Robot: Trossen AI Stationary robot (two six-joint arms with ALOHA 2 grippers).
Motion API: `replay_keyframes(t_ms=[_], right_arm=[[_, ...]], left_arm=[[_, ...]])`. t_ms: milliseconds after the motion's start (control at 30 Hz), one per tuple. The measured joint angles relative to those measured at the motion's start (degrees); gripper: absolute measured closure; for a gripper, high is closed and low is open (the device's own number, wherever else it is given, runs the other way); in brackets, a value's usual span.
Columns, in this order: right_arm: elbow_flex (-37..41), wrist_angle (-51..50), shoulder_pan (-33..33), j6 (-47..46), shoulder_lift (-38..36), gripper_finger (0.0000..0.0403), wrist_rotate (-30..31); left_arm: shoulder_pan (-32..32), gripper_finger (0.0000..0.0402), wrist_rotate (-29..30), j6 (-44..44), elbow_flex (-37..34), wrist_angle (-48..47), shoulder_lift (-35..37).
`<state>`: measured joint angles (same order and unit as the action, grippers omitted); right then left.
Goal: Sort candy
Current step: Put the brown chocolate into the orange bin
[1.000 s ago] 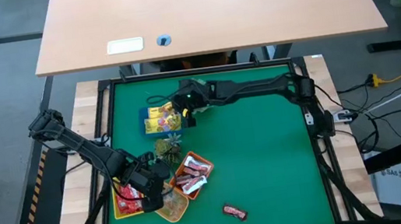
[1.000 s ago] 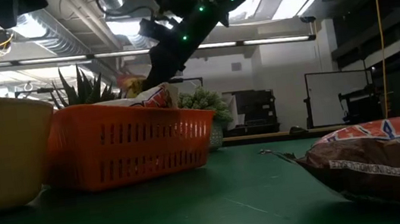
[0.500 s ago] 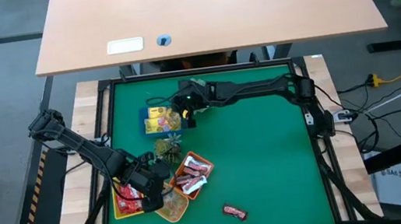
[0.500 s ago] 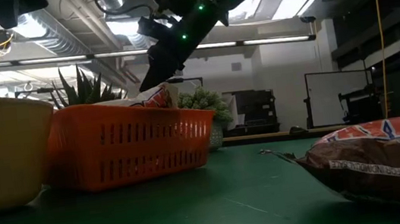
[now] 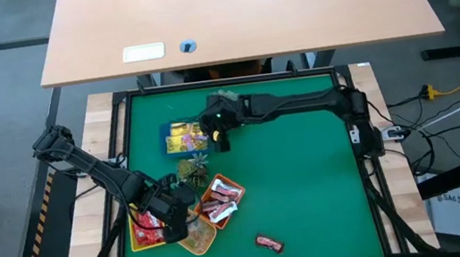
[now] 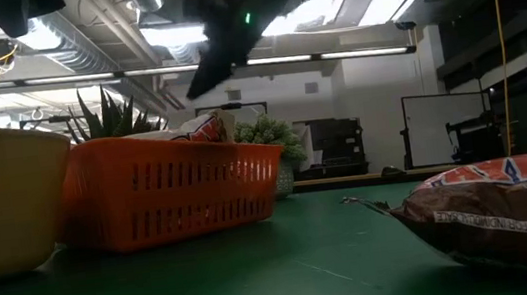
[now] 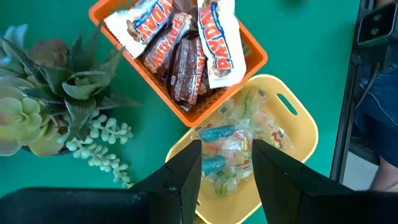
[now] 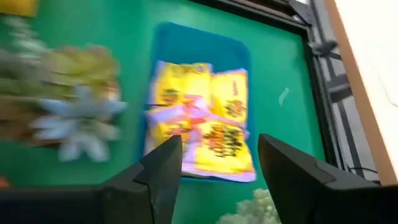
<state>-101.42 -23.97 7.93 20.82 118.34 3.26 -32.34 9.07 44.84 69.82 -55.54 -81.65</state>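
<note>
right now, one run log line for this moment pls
right gripper: open over blue tray | yellow packets: in tray | left gripper: open above yellow tray

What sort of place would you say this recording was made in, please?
Probably a robotics lab or workshop: a framed green work table carries two fixed arms, exposed ceiling ducts and strip lights run overhead, and a plain wooden desk stands just behind it.

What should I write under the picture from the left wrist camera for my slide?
Left gripper hovers open above a yellow tray of clear wrapped candies, beside an orange tray of candy bars.
</note>
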Motion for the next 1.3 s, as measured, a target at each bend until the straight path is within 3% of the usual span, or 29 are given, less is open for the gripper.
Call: replay_keyframes(t_ms=[100, 300, 433, 567, 667, 900, 1300], right_arm=[[-4.13, -9.40, -2.34, -0.25, -1.06, 0.0192, -0.15], [-15.34, -30.09, -8.99, -11.43, -1.21, 0.0191, -3.34], [-19.67, -43.25, -14.59, -12.90, -1.24, 0.0191, -10.68], [-20.10, -49.71, -20.42, -13.09, -1.26, 0.0191, -20.61], [-19.45, -50.73, -24.84, -13.25, -1.25, 0.0191, -23.75], [-16.38, -47.36, -32.11, -19.71, -1.07, 0.0191, -23.27], [-7.18, -42.38, -35.15, -34.67, -1.20, 0.0191, -24.15]], left_arm=[[-0.09, 0.0275, 1.72, 0.01, 0.00, 0.53, 0.00], [-0.07, 0.0275, 8.41, -6.36, 0.00, 8.13, 0.00], [-0.03, 0.0275, 10.47, -15.18, 0.00, 14.06, 0.00], [-0.08, 0.0275, 10.46, -18.93, 0.00, 17.22, 0.00], [-0.07, 0.0275, 10.46, -19.09, 0.00, 17.52, 0.00], [-0.09, 0.0275, 9.80, -21.95, 0.02, 18.44, -0.04], [-0.09, 0.0275, 6.01, -24.71, -0.02, 20.54, -0.20]])
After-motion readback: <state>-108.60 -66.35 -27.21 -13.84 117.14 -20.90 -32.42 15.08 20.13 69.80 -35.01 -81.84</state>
